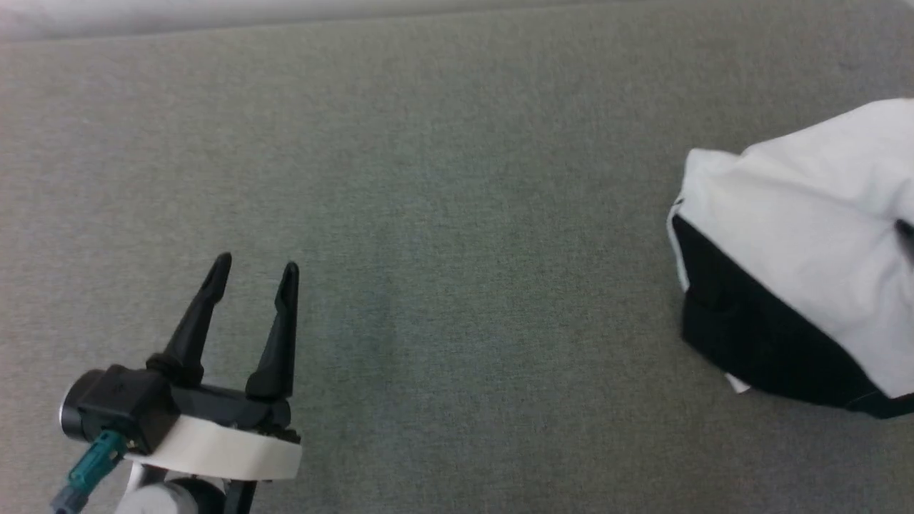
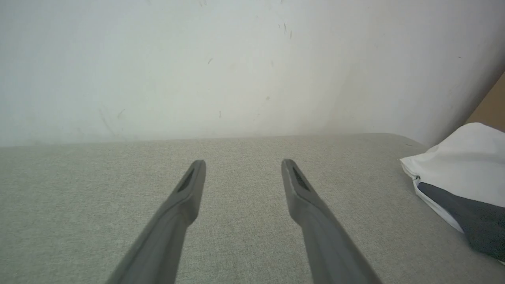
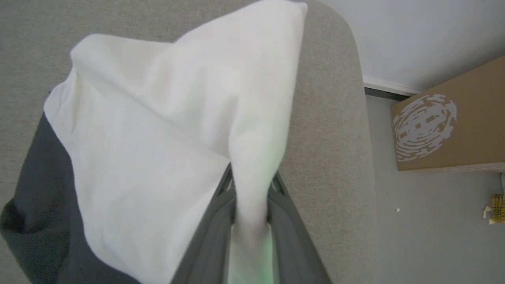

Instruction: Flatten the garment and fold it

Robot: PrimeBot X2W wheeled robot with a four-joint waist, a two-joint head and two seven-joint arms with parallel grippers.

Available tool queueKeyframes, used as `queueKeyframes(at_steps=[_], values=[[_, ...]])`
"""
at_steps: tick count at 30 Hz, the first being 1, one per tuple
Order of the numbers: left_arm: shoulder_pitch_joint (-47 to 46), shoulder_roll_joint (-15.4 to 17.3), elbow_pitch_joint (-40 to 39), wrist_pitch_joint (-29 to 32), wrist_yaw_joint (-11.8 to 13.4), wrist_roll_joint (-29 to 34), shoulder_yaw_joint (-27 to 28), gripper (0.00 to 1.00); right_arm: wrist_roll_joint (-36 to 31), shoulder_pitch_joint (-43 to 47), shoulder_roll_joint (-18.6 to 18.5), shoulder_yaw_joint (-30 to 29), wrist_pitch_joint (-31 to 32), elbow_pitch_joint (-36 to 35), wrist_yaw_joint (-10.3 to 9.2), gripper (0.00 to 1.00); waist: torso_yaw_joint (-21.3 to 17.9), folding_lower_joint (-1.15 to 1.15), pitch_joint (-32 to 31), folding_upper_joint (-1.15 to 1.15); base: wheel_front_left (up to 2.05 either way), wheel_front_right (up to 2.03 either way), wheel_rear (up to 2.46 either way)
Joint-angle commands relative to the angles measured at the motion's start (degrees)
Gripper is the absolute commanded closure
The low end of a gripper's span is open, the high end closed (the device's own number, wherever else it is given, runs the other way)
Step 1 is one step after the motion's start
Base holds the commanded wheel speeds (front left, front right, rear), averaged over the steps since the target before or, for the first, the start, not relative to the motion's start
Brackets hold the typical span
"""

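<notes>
The garment (image 1: 800, 250) is a bunched white T-shirt with a black sleeve part (image 1: 757, 343), lying at the right edge of the head view on the grey surface. In the right wrist view my right gripper (image 3: 252, 185) is shut on a white fold of the garment (image 3: 158, 130), which drapes up and away from the fingers. My left gripper (image 1: 257, 268) stands open at the lower left of the head view, far from the cloth, with nothing between its fingers (image 2: 185, 197). The garment (image 2: 461, 173) shows at the right of the left wrist view.
The grey fabric surface (image 1: 443, 214) stretches wide between my left gripper and the garment. A white wall (image 2: 197, 67) rises behind it. Beyond the surface's rounded right end lie a floor and a brown cardboard box (image 3: 449, 122).
</notes>
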Motion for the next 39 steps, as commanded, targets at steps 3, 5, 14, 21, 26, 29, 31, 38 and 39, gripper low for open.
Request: queueKeyframes(at_steps=[3, 5, 14, 21, 26, 29, 31, 38, 39], values=[[-2.4, 0.8, -1.2, 0.2, 0.0, 0.8, 0.6, 0.00, -0.3, -1.4, -4.7, 0.4, -0.7, 0.3, -0.04, 1.00, -2.3, -0.01, 5.7, -0.01, 0.00, 0.00, 0.00], [-3.3, 1.2, -1.8, -0.1, 0.1, 1.3, 0.9, 0.00, -0.4, -1.8, -6.7, 0.0, -1.4, 1.0, -0.04, 1.00, -2.2, -0.01, 7.0, -0.01, 0.00, 0.00, 0.00], [-5.6, 1.0, -3.4, -2.0, 0.6, 2.8, 1.5, 0.00, -2.7, -3.0, -10.3, -1.1, -5.9, 6.0, -0.04, 1.00, -2.2, -0.01, 9.9, -0.01, 0.00, 0.00, 0.00], [-5.9, 0.2, -3.2, -3.2, 0.5, 2.4, 2.1, 0.00, -5.1, -2.8, -10.1, -1.7, -9.4, 9.2, -0.04, 1.00, -2.9, -0.01, 9.8, -0.01, 0.00, 0.00, 0.00], [-5.3, -0.6, -2.7, -3.9, 0.8, 2.0, 3.0, 0.00, -6.1, -3.0, -9.4, -1.3, -13.0, 11.3, -0.04, 0.71, -3.3, -0.01, 8.8, -0.01, 0.00, 0.00, 0.00], [-4.8, -1.0, -2.0, -4.1, 1.6, 2.3, 3.5, 0.00, -6.5, -3.1, -8.7, -1.5, -14.6, 12.6, -0.04, 0.00, -3.4, -0.01, 7.6, -0.01, 0.00, 0.00, 0.00], [-4.4, -0.8, -1.3, -4.2, 2.4, 3.7, 3.8, 0.00, -6.5, -2.9, -8.2, -1.6, -15.1, 13.3, -0.04, 0.00, -3.3, -0.01, 6.5, -0.01, 0.00, 0.00, 0.00], [-2.9, -1.1, 0.3, -4.5, 5.3, 7.9, 4.1, 0.00, -5.8, -1.9, -6.1, -3.0, -17.6, 12.8, -0.04, 0.00, -3.0, -0.01, 2.0, -0.01, 0.00, 0.00, 0.00], [-2.5, -1.3, 0.5, -4.5, 5.5, 8.0, 4.0, 0.00, -5.5, -1.5, -5.6, -3.3, -18.0, 12.4, -0.04, 0.00, -3.0, -0.01, 1.0, -0.01, 0.00, 0.00, 0.00]])
